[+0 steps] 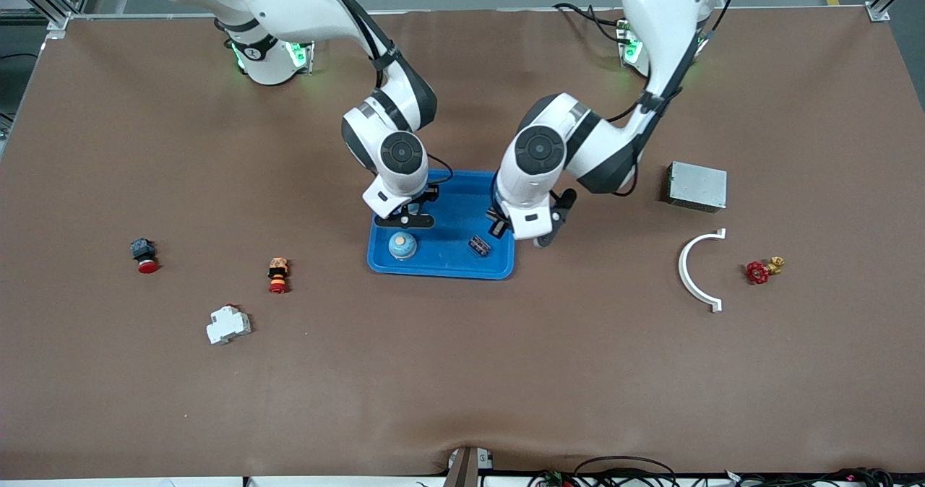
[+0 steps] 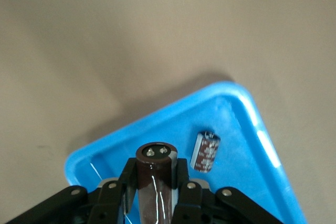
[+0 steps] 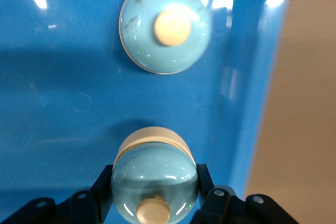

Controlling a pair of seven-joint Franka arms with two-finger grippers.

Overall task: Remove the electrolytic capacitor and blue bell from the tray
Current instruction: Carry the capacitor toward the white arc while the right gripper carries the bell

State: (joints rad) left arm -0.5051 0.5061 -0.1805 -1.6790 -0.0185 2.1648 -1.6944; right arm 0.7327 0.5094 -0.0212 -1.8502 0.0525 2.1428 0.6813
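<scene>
Two bells: one in right gripper (image 3: 153,195) grip, one (image 3: 166,25) in blue tray (image 1: 462,205). Two capacitors: one clamped by left gripper (image 2: 155,192), one (image 2: 206,151) in tray.

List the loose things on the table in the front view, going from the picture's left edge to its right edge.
Red push button, white module, orange switch, blue tray, metal box, white arc piece, red valve.

High front camera; close wrist views (shared tray (image 1: 462,191))
</scene>
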